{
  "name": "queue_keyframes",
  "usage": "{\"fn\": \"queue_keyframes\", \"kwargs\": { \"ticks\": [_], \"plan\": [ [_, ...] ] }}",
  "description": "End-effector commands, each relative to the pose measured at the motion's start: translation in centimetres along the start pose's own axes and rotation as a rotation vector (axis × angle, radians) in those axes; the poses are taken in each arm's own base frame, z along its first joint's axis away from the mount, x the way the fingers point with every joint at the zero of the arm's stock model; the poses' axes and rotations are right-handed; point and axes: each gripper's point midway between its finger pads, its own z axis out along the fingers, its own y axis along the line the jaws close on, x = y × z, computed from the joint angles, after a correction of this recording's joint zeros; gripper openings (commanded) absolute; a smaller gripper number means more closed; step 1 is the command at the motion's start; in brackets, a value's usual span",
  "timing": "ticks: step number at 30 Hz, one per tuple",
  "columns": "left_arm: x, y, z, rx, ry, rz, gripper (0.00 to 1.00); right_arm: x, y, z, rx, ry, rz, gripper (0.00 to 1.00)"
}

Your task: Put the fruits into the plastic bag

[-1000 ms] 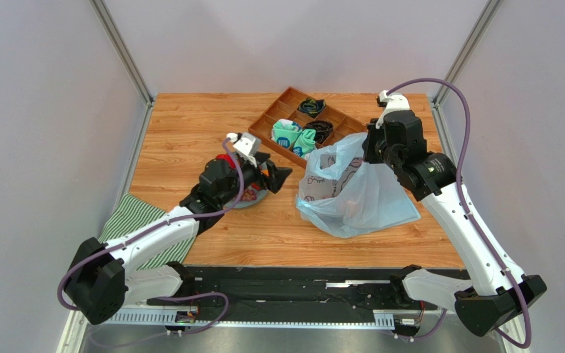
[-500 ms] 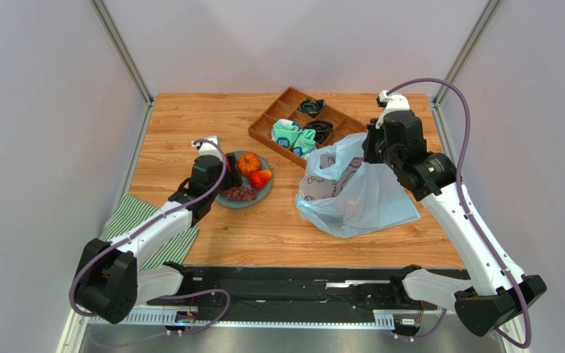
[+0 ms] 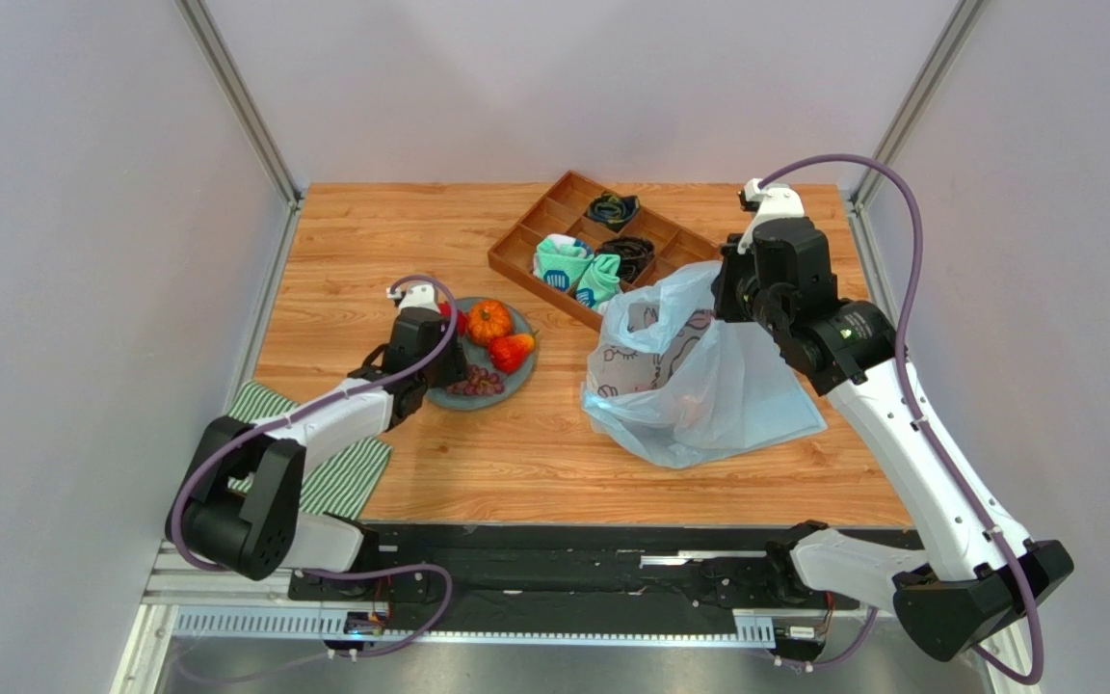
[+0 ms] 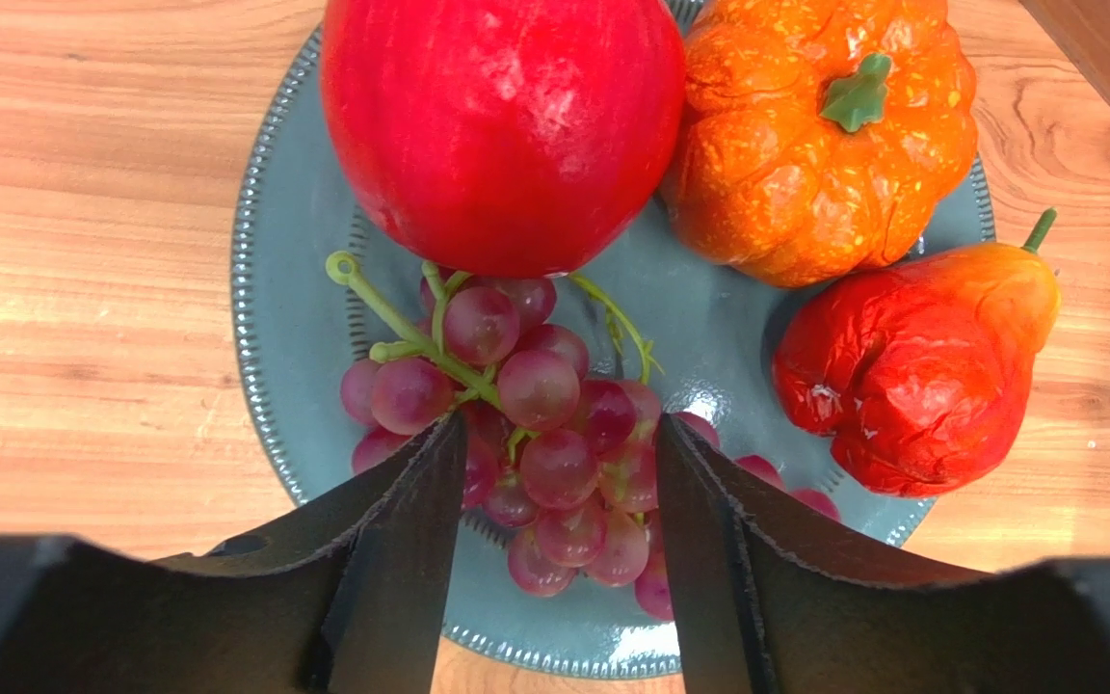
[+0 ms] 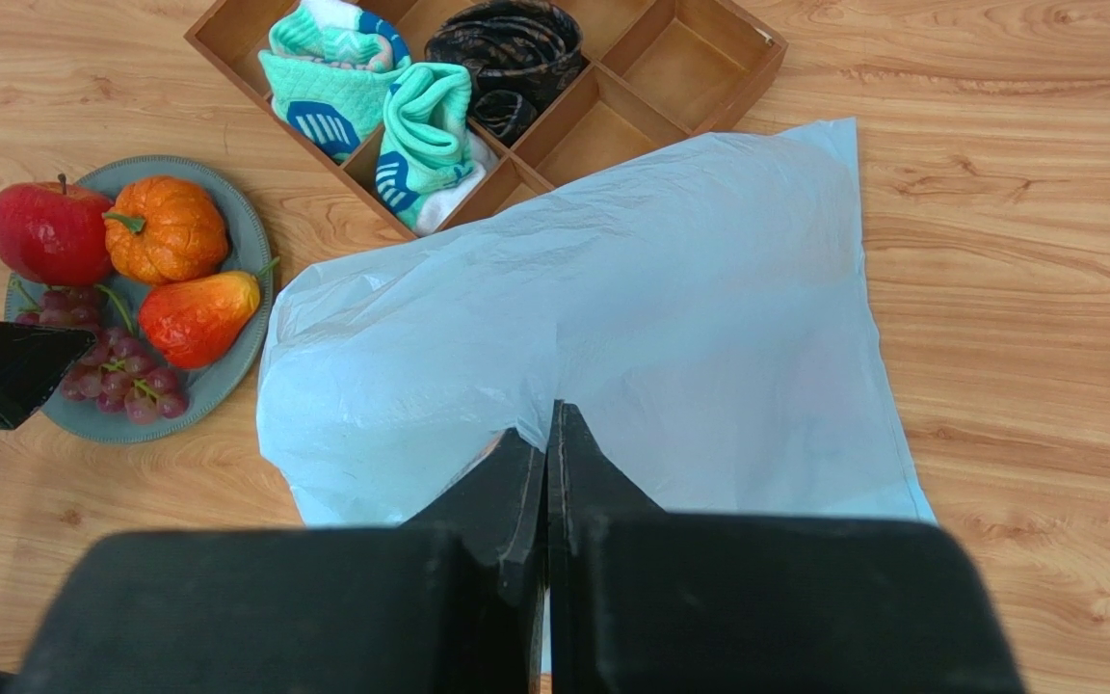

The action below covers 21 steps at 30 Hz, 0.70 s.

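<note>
A grey plate [image 4: 279, 289] holds a red apple [image 4: 503, 123], a ribbed orange fruit [image 4: 814, 138], a red-orange fruit [image 4: 923, 362] and a dark red grape bunch [image 4: 539, 388]. My left gripper [image 4: 558, 434] is open and low over the plate, one finger on each side of the grapes. In the top view it [image 3: 457, 376] is at the plate's left side. The light-blue plastic bag [image 3: 699, 383] stands right of the plate. My right gripper [image 5: 549, 420] is shut on the bag's upper edge [image 5: 633, 304] and holds it up.
A wooden compartment tray [image 3: 532, 239] with teal socks [image 3: 575, 268] and dark items stands behind the plate and bag. A green-striped cloth [image 3: 286, 448] lies at the near left under my left arm. Metal frame posts stand at the far corners.
My left arm has swung back left from beside the bag to the plate, and its fingers now straddle the grapes. The right arm and bag have not moved.
</note>
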Motion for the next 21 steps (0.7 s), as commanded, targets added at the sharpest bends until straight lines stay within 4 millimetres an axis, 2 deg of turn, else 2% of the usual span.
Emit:
{"fn": "queue_keyframes", "kwargs": {
  "ticks": [1, 21],
  "plan": [
    [-2.26, -1.04, 0.4, 0.029, -0.051, -0.027, 0.58, -1.08, -0.06, -0.17, 0.003, -0.047, 0.005, 0.0],
    [-1.94, -0.93, 0.28, 0.025, -0.036, -0.024, 0.39, -0.86, 0.05, 0.38, 0.003, -0.034, 0.003, 0.0]
  ]
}}
